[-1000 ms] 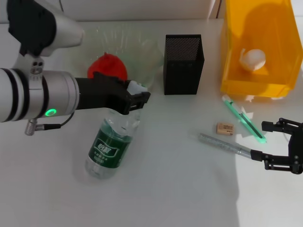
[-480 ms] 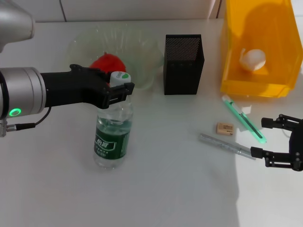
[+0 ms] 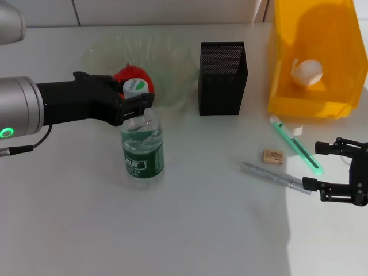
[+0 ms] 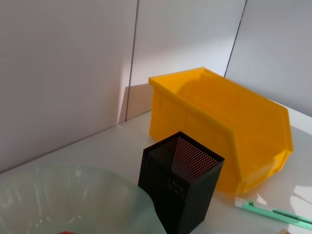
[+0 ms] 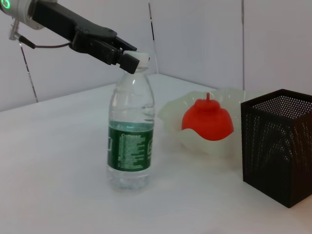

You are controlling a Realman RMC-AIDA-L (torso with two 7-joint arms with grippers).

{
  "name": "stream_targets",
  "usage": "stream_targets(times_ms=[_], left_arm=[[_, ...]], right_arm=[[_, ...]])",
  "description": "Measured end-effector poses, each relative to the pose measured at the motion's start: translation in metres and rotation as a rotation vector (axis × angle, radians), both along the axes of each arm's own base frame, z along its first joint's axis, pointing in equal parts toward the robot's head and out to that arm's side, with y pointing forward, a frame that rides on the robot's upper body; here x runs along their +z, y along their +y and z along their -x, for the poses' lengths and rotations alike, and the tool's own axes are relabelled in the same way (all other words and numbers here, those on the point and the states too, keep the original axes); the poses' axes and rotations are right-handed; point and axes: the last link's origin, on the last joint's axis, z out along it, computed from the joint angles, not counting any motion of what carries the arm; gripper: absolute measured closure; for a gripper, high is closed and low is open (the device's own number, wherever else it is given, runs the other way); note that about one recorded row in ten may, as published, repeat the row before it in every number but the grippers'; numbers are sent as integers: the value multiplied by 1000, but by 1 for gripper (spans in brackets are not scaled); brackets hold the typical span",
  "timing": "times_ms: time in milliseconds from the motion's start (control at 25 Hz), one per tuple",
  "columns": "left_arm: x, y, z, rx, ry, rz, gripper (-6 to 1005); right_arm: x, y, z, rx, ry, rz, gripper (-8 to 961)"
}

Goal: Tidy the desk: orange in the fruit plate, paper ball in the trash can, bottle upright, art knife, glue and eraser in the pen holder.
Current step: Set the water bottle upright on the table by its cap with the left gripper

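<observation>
The clear water bottle (image 3: 142, 150) with a green label stands upright on the table, and my left gripper (image 3: 137, 105) is shut on its neck just under the white cap; the right wrist view shows the same bottle (image 5: 130, 146) and left gripper (image 5: 127, 58). A red-orange orange (image 3: 132, 77) lies in the glass fruit plate (image 3: 172, 57). The paper ball (image 3: 306, 72) sits in the yellow trash can (image 3: 339, 86). Near the table's right side lie the green art knife (image 3: 296, 145), the eraser (image 3: 273, 156) and the silver glue stick (image 3: 270, 175). My right gripper (image 3: 313, 168) is open at the ends of the knife and glue.
The black mesh pen holder (image 3: 223, 77) stands between the fruit plate and the trash can; the left wrist view shows the pen holder (image 4: 180, 185) beside the trash can (image 4: 229, 126). Bare tabletop lies in front of the bottle.
The left gripper has swung the bottle from leaning at a tilt to standing upright, moving its neck up and back toward the plate. The right gripper has barely moved.
</observation>
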Motion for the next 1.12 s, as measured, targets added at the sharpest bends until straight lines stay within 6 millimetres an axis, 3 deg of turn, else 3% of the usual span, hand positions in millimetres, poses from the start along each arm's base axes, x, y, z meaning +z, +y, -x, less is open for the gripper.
stream_targets(times_ms=[480, 1120], left_arm=[[11, -2, 0, -2, 9, -32, 553], [11, 0, 3, -18, 61, -38, 552]], right_arm=[[1, 1, 1, -7, 8, 3, 121], [1, 2, 2, -9, 2, 12, 120]])
